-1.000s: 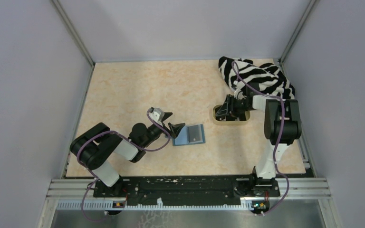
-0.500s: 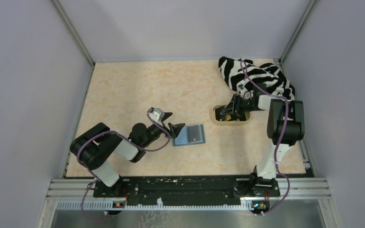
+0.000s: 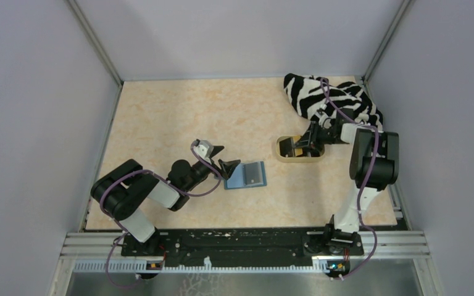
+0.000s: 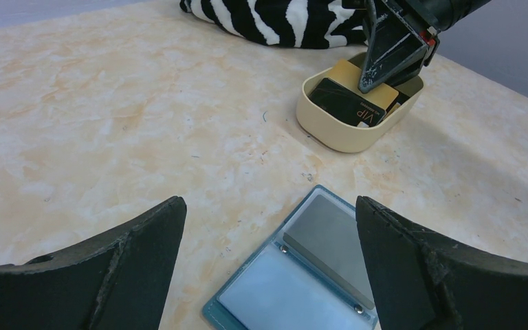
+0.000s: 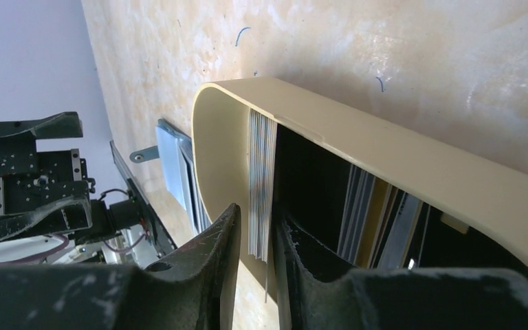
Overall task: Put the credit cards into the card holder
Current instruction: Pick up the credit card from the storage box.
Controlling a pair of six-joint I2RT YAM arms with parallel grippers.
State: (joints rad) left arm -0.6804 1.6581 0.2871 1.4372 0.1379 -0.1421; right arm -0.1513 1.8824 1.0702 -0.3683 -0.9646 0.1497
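We count one open teal card holder [image 4: 309, 275] at lower centre and one tan oval tray [image 4: 344, 141] holding many visible credit cards [image 4: 340, 103], black, gold and others. Our left gripper [image 4: 269, 213] gapes; our right gripper [image 5: 258, 213], further right than before, pinches some of them.

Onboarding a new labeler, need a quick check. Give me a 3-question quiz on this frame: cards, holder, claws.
1. True or false: the card holder is folded shut.
2. The right claw has its fingers on either side of a stack of credit cards. Where is it? A. over the card holder. B. in the tan tray. C. lifted high, away from everything.
3. Which claw stands wide open?

Key: 1 false, it lies open like a booklet. 2 B. 3 the left claw.
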